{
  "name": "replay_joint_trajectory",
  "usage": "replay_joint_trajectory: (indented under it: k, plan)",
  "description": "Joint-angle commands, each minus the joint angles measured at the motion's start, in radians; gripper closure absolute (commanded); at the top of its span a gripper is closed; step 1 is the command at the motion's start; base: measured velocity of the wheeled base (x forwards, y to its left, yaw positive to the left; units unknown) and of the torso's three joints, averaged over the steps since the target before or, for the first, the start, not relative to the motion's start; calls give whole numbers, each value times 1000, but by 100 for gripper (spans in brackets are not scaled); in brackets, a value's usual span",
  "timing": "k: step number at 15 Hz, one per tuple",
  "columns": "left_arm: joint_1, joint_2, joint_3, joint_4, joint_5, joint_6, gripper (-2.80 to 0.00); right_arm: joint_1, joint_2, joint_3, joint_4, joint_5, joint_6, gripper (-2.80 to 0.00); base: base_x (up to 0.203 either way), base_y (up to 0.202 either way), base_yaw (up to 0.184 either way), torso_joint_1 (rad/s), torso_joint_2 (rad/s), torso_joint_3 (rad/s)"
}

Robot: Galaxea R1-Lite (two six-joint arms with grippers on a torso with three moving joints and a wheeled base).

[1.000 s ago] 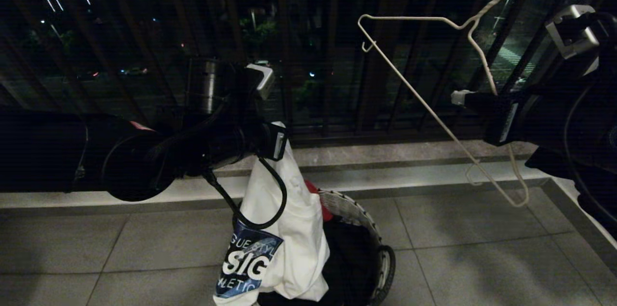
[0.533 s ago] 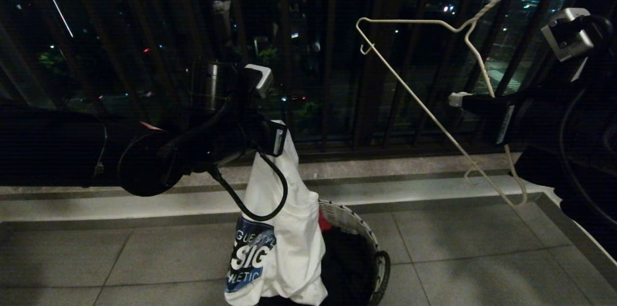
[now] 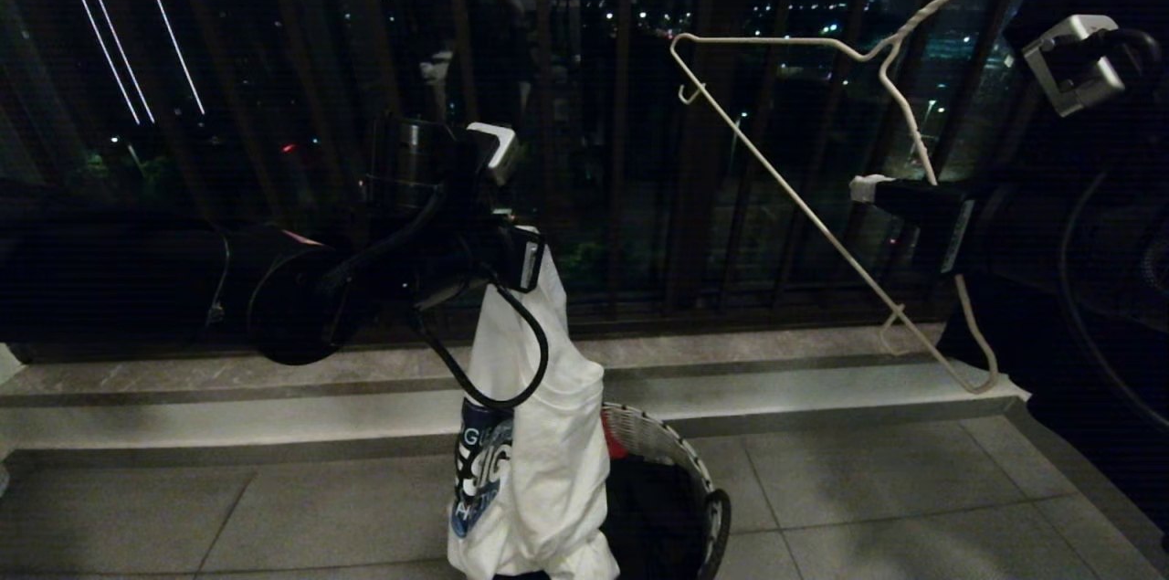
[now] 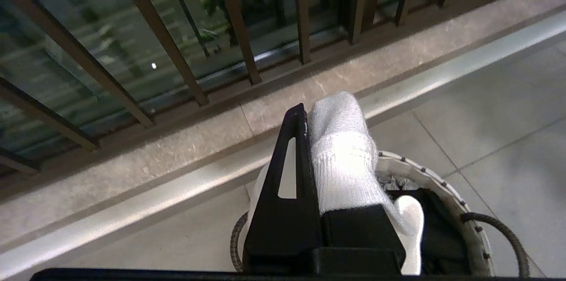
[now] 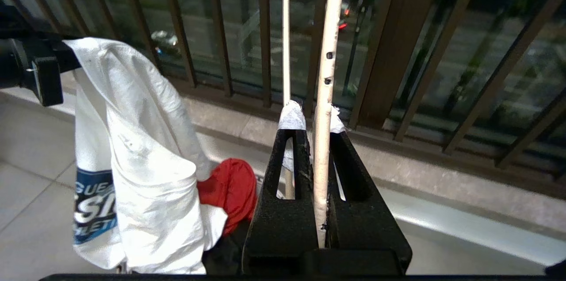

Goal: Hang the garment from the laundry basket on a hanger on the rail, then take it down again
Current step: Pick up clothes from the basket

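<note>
view has tilted up since 1 second ago; white t-shirt (image 3: 539, 434) has turned, graphic narrower. left gripper (image 3: 525, 260) jaws pinch it over laundry basket (image 3: 680, 461); right gripper (image 3: 868, 189) jaws clamp wire hanger (image 3: 776, 187). tiled balcony floor (image 3: 868, 489), dark railing bars (image 3: 621, 105).

Around the laundry basket (image 3: 680, 461) the tiled floor lies open on both sides, while the garment (image 3: 539, 434) drapes over its left rim, the balcony railing bars (image 3: 621, 151) wall off everything behind it, and the hanger (image 3: 822, 196) crosses the air up to its right.
</note>
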Motion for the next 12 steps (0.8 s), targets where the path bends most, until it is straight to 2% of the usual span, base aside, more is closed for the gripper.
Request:
replay_joint_trajectory:
  k: [1,4,12]
  plan:
    - [3,11,-4,-2,2,0,0,1,2,0,-3,-1,0,0,0,0,0,2,2,202]
    - [3,10,0,-4,1,-1,0,1,2,0,-3,0,0,0,0,0,0,0,-2,156]
    - [3,0,24,-4,0,0,0,1,7,1,8,1,-4,0,0,0,0,3,1,29]
